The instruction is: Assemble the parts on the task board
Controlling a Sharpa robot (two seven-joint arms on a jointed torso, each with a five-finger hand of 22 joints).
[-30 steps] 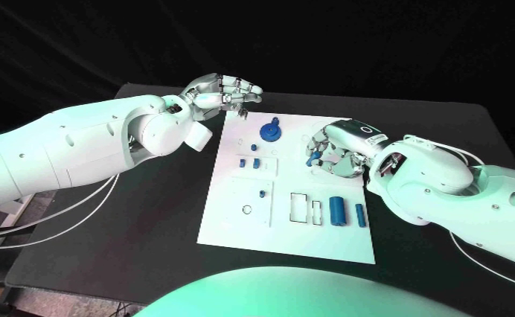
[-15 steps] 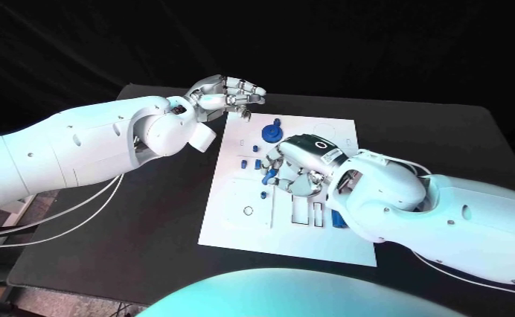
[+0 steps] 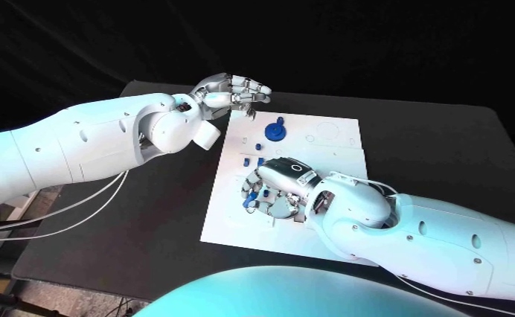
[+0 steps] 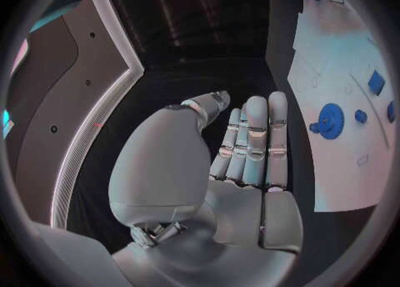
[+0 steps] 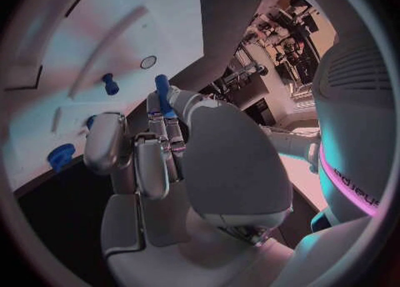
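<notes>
Right hand point(image 3: 277, 187) pinches a small blue peg point(image 5: 163, 95), seemingly light, rigid and slippery, best gripped mid-shaft; left hand point(image 3: 231, 92) hangs empty, fingers apart.

The board point(image 3: 333, 135) lay in the middle of the table point(image 3: 429, 146). The gear point(image 3: 274, 132) stood on its far part, two small pegs point(image 3: 253, 161) nearer.

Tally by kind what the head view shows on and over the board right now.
Hands: 2, left hand, right hand
Task board: 1
Blue gear: 1
Loose small blue parts: 4
Held blue part, in right hand: 1
Total: 9
</notes>
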